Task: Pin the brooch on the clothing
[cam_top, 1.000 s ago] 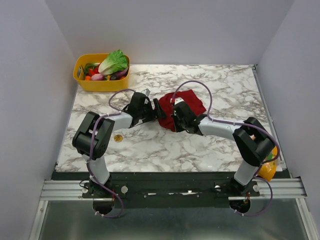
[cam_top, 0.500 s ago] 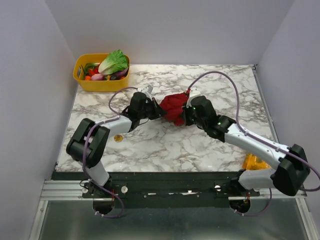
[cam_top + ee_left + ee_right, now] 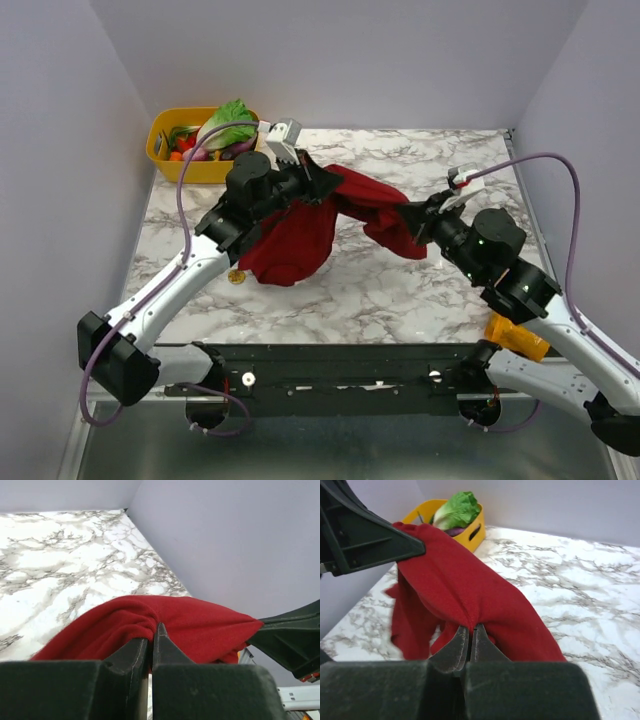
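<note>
Roughly how it handles: the clothing [image 3: 300, 240] looks soft and light; it sags in a deep belly wherever nothing holds it, so it keeps no shape of its own; a pinch on a fold bunches the cloth rather than sliding off
Where to take hold: by an edge or a gathered fold, at two points well apart; that pulls the cloth into a span; a flat, taut patch would probably take a pin best
Look of the clothing: dark red, matt, finely knit; rumpled into folds; no sleeve, neck or label can be made out in these views
Left gripper [image 3: 318, 185]: jaws pressed nearly together on a ridge of red cloth, seen plainly in the left wrist view; raised over the middle of the table [image 3: 400, 290], toward the back, near the yellow tub [image 3: 165, 160]
Right gripper [image 3: 412, 215]: jaws closed tight on the other end of the cloth, to the right
Where the clothing is: strung between the two grippers, lifted; its lowest bulge hangs at left centre; whether that bulge touches the marble cannot be told
Brooch [image 3: 236, 276]: small golden disc lying on the table just beside the bulge's lower left edge; apart from both grippers; not yet pinned
</note>
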Available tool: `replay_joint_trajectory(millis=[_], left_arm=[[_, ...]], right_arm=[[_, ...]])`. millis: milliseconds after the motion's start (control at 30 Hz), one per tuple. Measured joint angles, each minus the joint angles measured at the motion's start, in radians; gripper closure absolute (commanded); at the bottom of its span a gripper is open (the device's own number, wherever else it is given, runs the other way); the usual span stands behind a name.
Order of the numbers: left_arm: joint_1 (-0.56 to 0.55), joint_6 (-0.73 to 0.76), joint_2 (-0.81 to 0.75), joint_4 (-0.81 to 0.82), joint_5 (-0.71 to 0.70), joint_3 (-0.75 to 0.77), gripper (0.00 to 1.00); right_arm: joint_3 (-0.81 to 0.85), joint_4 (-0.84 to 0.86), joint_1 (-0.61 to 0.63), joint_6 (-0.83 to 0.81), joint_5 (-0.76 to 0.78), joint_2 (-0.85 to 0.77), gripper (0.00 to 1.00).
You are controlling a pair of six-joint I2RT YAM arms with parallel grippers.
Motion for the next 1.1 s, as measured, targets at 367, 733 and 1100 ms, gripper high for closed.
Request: replay_joint_trajectory(millis=[367,733,1100], left_arm=[[0.034,0.105,0.521,-0.379,-0.108,0.359,0.22],[0.093,0.157,0.444,-0.461,-0.196,0.159,0.14],[0.261,0.136,0.492,-0.365,-0.100,-0.020,0.29]], right_arm=[[-0.010,-0.010,-0.243,0.013,0.013,0.349,0.83],[0.057,-0.060,-0.355,0.025,0.000,0.496,0.04],[0.006,-0.057,-0.346,0.051,-0.201,0.568,0.07]])
